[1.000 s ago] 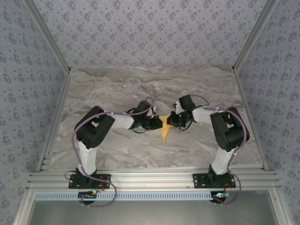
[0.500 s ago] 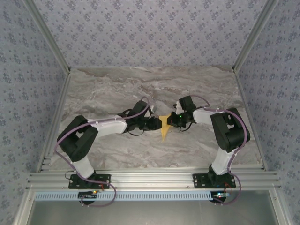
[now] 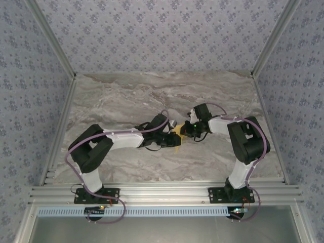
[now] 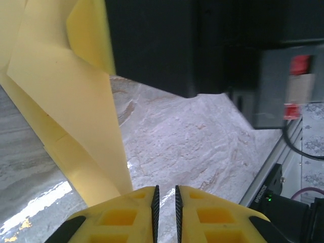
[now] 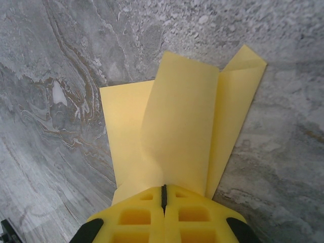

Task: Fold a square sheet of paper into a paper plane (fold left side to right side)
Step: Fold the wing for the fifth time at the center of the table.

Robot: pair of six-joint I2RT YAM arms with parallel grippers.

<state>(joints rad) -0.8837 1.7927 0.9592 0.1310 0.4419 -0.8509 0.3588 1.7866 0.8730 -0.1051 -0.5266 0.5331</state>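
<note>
- Right gripper (image 5: 163, 195): fingers pressed tight together, clamped on the yellow sheet of paper (image 5: 187, 126). The sheet fans out toward 12 o'clock, partly folded over.
- Left gripper (image 4: 165, 195): fingers a mere slit apart, bare table (image 3: 126, 96) showing through the gap, nothing pinched. The sheet rises at its 10 o'clock.
- From above, the sheet lies mid-table. The left gripper reaches in from 9 o'clock, the right gripper from 3.

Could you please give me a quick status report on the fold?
Right gripper shut on the paper. Left gripper barely open, empty, beside it. Paper partly folded, one flap raised off the table. Grippers close together, head-on.
</note>
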